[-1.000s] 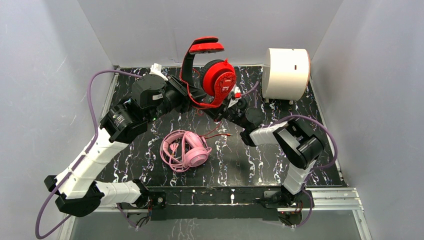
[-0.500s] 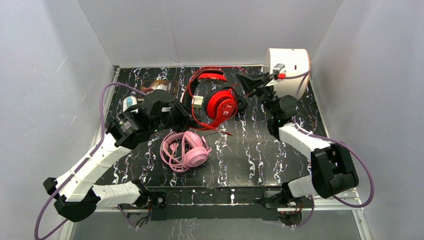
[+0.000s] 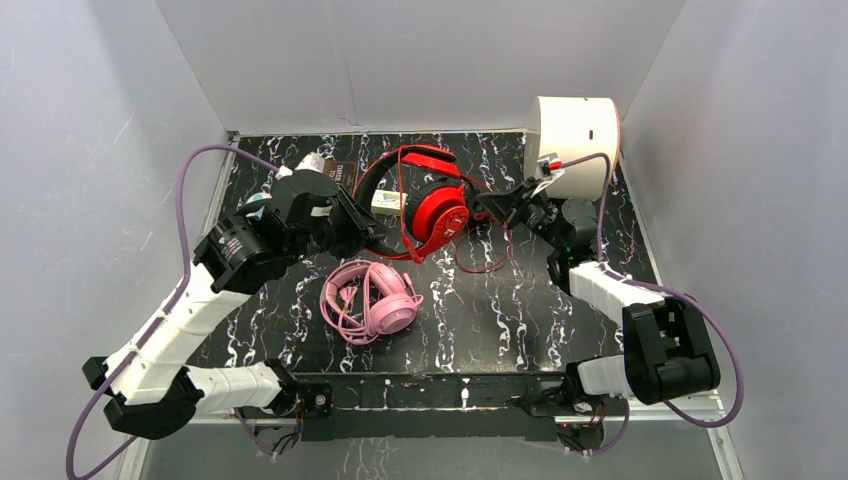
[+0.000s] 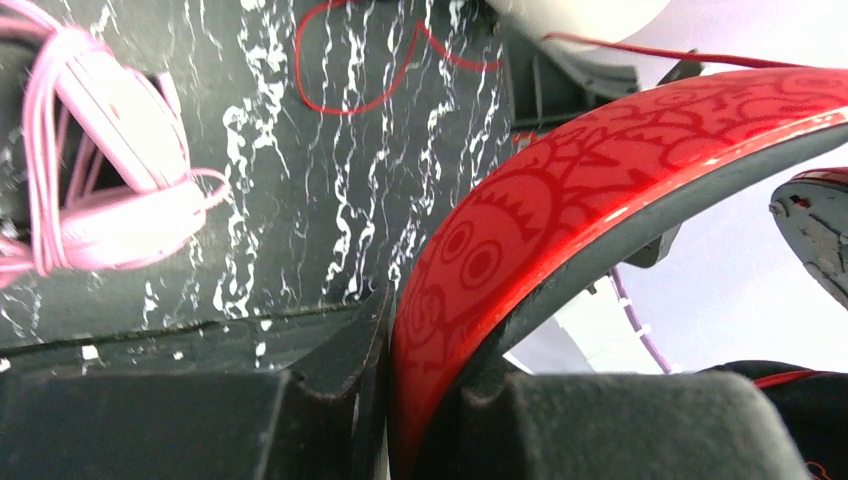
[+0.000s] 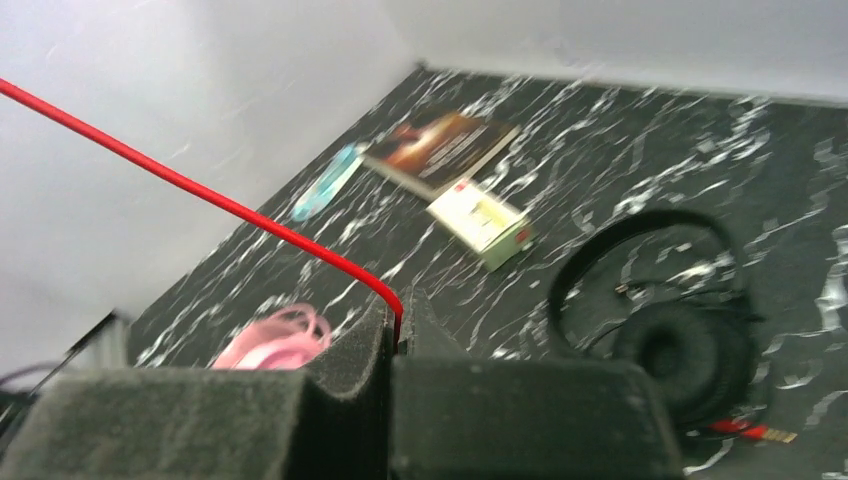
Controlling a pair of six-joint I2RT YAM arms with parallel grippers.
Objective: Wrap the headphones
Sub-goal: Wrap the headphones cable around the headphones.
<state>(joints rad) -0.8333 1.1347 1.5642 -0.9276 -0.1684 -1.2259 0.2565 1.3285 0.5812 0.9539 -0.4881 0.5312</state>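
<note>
The red headphones [image 3: 432, 205], glossy red with a patterned band and black padding, sit tilted left of the white drum [image 3: 575, 145]. The left gripper [image 4: 420, 350] is clamped on their headband [image 4: 600, 170]. The right gripper [image 5: 397, 325] pinches their thin red cable [image 5: 200, 195], between headphones and drum.

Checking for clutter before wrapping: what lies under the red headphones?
Through the headband loop of the red headphones a small white box shows; the table beneath the earcups is covered.
</note>
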